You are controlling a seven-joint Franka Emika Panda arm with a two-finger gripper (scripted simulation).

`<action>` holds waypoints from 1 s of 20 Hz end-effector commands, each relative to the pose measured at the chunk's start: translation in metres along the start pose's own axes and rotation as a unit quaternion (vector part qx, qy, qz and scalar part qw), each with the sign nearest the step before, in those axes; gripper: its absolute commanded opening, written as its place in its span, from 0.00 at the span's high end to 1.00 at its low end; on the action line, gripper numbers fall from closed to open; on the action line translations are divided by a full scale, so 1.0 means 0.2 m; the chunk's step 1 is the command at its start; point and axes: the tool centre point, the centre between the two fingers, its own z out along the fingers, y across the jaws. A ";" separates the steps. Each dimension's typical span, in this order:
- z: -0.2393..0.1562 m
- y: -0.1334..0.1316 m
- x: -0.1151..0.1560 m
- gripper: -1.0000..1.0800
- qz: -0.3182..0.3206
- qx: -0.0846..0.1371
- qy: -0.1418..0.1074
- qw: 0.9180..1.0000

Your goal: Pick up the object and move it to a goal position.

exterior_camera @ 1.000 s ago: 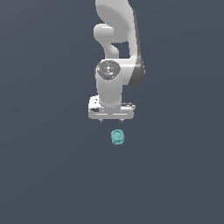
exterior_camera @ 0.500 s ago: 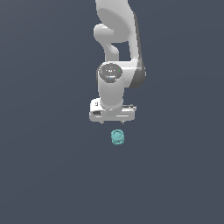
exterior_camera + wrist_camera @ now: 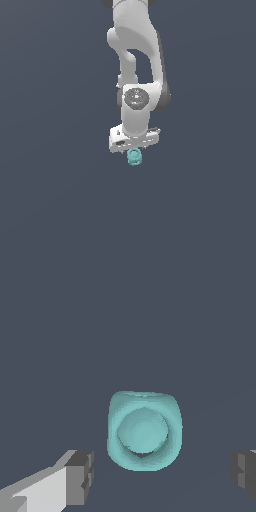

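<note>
The object (image 3: pixel 134 157) is a small teal rounded piece with a round hollow, lying on the dark grey floor. In the exterior view the white gripper (image 3: pixel 134 148) hangs straight over it, with its underside almost down on the piece. In the wrist view the object (image 3: pixel 144 430) lies between the two dark fingertips (image 3: pixel 80 477), which stand wide apart and clear of it. The gripper (image 3: pixel 162 473) is open and empty.
The white arm (image 3: pixel 135 60) rises from the gripper toward the top of the exterior view. The dark grey floor (image 3: pixel 55 190) spreads flat around the piece. No other objects show.
The gripper has come down toward the teal piece, closing the gap above it. The piece has not moved.
</note>
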 end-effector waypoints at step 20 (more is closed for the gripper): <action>0.29 -0.03 0.05 0.04 -0.033 -0.003 0.005 0.999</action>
